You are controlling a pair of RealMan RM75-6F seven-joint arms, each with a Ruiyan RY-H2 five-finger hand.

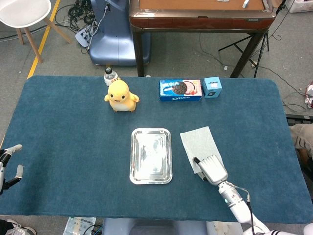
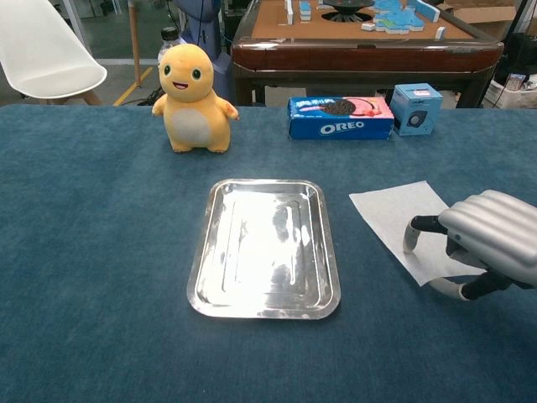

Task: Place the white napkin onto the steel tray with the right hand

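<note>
Blue table (image 1: 63, 122): tray (image 1: 151, 156), napkin (image 1: 199, 141), plush (image 1: 121, 96)

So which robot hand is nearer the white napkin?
Right. The right robot hand rests on the white napkin's near end; the left robot hand sits at the table's far left edge.
</note>
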